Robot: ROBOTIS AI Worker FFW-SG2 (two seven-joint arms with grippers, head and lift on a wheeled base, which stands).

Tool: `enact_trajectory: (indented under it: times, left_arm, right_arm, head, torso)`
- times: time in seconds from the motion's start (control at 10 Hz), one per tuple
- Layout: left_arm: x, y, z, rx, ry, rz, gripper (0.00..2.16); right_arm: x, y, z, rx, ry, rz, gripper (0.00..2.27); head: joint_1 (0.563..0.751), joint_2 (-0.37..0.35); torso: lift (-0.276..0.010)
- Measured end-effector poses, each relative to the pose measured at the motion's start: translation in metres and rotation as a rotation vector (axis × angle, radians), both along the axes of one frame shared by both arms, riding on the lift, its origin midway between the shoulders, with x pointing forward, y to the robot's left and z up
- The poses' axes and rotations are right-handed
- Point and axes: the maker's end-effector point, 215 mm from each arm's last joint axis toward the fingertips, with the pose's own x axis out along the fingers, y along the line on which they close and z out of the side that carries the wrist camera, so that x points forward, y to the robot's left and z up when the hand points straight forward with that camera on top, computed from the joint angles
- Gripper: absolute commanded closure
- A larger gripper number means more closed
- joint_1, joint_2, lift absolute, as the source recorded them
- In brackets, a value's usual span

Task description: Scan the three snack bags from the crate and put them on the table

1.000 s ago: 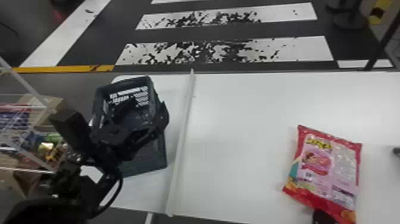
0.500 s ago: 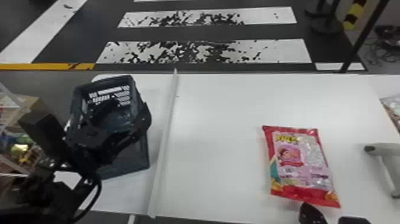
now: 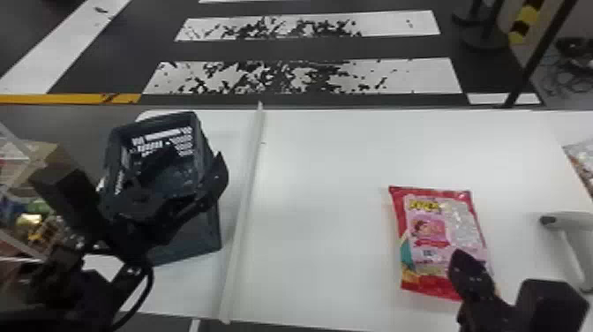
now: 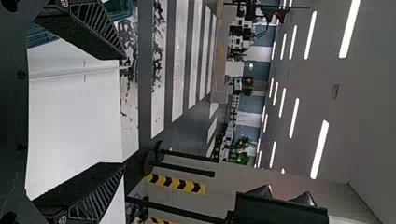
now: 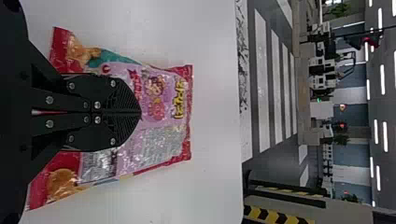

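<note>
Ideally, the closed, empty black right tool (image 5: 140, 112) spreads before gently pinching the red-and-pink plastic snack bag (image 3: 437, 240); the black left tool (image 4: 124, 111) gapes empty.

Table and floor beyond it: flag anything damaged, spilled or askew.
Two white floor stripes beyond the table look odd: ragged dark patches break up their paint, possibly wear. On the table, the red-edged snack bag lies slightly askew, and I see no tear or spill.

Head cam: high, forward-down, near to far edge of worktop (image 3: 326, 176). Left wrist: sideways, out past far edge; shares pale strip (image 3: 247, 198) with head. Right wrist: likewise, close over snack bag (image 3: 434, 225), shared with head.
</note>
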Motion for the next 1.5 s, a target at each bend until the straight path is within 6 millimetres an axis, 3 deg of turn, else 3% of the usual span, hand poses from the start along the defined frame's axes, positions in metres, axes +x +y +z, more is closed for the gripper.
enact_trajectory:
  times: [0.2,0.4,1.0,1.1,1.3,1.5]
  left_arm:
    - [-0.001,-0.011,0.001,0.000,0.000,-0.011,0.06]
    - [-0.002,-0.018,0.001,0.004,0.002,-0.021,0.06]
    - [-0.004,-0.036,0.005,-0.019,-0.003,-0.037,0.06]
    - [-0.004,-0.041,0.005,-0.025,-0.005,-0.043,0.06]
    - [-0.004,-0.044,0.005,-0.028,-0.007,-0.051,0.06]
    - [-0.006,-0.046,0.007,-0.030,-0.008,-0.058,0.06]
  right_arm:
    - [0.041,0.002,0.009,0.015,-0.057,-0.001,2.16]
    - [0.060,0.005,-0.001,0.016,-0.053,-0.010,2.17]
    - [0.058,0.015,-0.071,0.012,0.043,-0.026,2.17]
    - [0.057,0.015,-0.076,0.011,0.049,-0.029,2.17]
    - [0.061,0.010,-0.059,0.014,0.027,-0.049,2.16]
    - [0.067,-0.001,-0.017,0.017,-0.022,-0.087,2.15]
  head:
    - [0.695,0.066]
    - [0.695,0.056]
    - [0.695,0.050]
    - [0.695,0.042]
    - [0.695,0.028]
    - [0.695,0.014]
  torso:
    - [-0.094]
    - [-0.094]
    - [-0.094]
    - [-0.094]
    - [-0.094]
    - [-0.094]
